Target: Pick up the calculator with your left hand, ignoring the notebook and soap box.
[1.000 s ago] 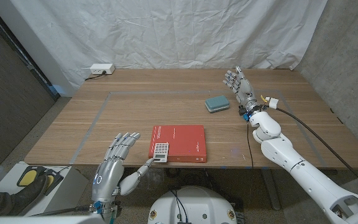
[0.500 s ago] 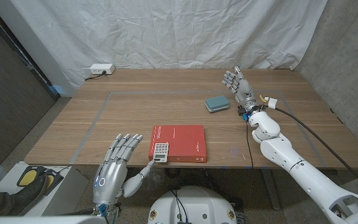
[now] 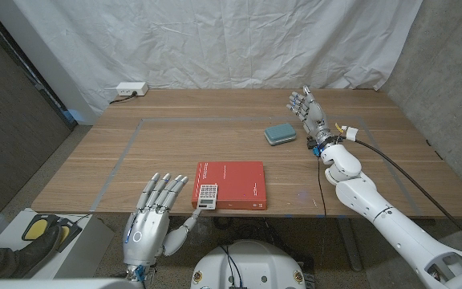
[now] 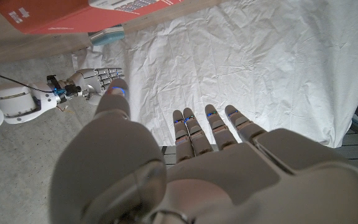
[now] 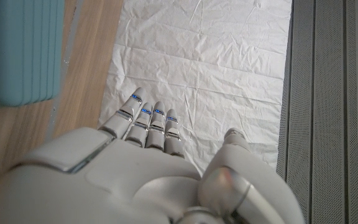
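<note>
A small white calculator (image 3: 208, 195) lies on the front left corner of a red notebook (image 3: 235, 181) near the table's front edge. My left hand (image 3: 157, 218) hovers at that edge, just left of the notebook, fingers spread, holding nothing and apart from the calculator. In the left wrist view the same hand (image 4: 185, 162) points toward the white cloth. A teal soap box (image 3: 280, 133) sits further back on the right. My right hand (image 3: 306, 108) stands upright behind it, fingers apart; the right wrist view shows this hand (image 5: 135, 168) beside the soap box (image 5: 14, 50).
A white power strip (image 3: 131, 89) lies at the table's back left corner. Pale tape lines (image 3: 127, 152) mark a rectangle on the wooden table (image 3: 175, 144). A black cable (image 3: 391, 152) runs along my right arm. White cloth hangs behind.
My left hand has turned a little at the table's front edge, and its thumb has stayed near the calculator's corner. The right hand and the objects have stayed put.
</note>
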Robot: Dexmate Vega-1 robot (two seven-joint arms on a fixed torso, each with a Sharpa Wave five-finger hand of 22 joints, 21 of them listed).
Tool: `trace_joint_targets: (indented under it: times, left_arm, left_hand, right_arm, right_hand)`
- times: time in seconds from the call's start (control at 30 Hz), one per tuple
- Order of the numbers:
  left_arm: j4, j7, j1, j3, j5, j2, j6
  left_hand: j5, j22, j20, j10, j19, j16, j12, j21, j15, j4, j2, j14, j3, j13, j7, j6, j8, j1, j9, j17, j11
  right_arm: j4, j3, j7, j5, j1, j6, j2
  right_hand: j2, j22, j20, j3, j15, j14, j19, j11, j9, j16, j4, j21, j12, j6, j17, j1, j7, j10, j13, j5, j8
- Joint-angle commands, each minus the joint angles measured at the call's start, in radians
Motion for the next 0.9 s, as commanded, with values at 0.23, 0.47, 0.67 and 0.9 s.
trace_joint_targets:
  times: [0.23,0.47,0.67,0.9]
  left_arm:
    - [-0.044,-0.020,-0.013,0.115,0.040,0.051,0.285]
    - [-0.076,-0.107,-0.031,0.176,0.081,0.065,0.422]
    - [-0.093,-0.170,-0.047,0.217,0.126,0.077,0.527]
    - [-0.090,-0.167,-0.070,0.249,0.132,0.090,0.578]
  left_hand:
    - [0.023,0.002,-0.062,-0.077,-0.011,-0.015,-0.029,-0.007,-0.080,0.005,-0.025,-0.054,-0.019,0.004,0.008,-0.100,-0.044,0.023,0.005,0.005,0.007]
    - [0.032,0.001,-0.058,-0.118,-0.021,-0.018,-0.035,-0.011,-0.078,-0.001,-0.027,-0.089,-0.019,0.006,0.007,-0.157,-0.051,0.057,0.007,0.004,0.002]
    - [0.038,0.001,-0.055,-0.157,-0.031,-0.018,-0.037,-0.013,-0.074,-0.004,-0.027,-0.116,-0.019,0.007,0.004,-0.205,-0.054,0.089,0.008,0.004,0.003]
    - [0.039,0.001,-0.054,-0.161,-0.035,-0.017,-0.034,-0.014,-0.073,-0.005,-0.027,-0.123,-0.020,0.007,0.003,-0.206,-0.049,0.099,0.009,0.003,0.001]
  right_arm:
    - [0.005,0.011,0.011,0.009,0.006,0.022,0.010]
    - [0.016,0.013,0.022,0.016,0.012,0.025,0.013]
    - [0.036,0.013,0.033,0.022,0.023,0.030,0.021]
    - [0.063,0.010,0.046,0.027,0.041,0.030,0.031]
  right_hand:
    - [0.006,0.003,-0.005,-0.001,-0.003,0.014,0.011,0.000,0.005,0.002,-0.005,-0.002,0.000,0.002,0.002,0.008,-0.004,0.011,0.006,-0.002,-0.004]
    - [0.007,0.003,-0.005,-0.001,-0.003,0.013,0.012,-0.001,0.005,0.001,-0.005,-0.003,-0.001,0.003,0.002,0.008,-0.004,0.012,0.006,-0.002,-0.004]
    - [0.007,0.004,-0.005,-0.001,-0.003,0.015,0.013,0.000,0.005,0.001,-0.005,-0.004,-0.001,0.003,0.002,0.008,-0.004,0.011,0.006,-0.002,-0.004]
    - [0.007,0.004,-0.005,-0.002,-0.004,0.016,0.014,0.000,0.005,0.001,-0.005,-0.005,-0.001,0.003,0.002,0.008,-0.004,0.013,0.006,-0.002,-0.004]
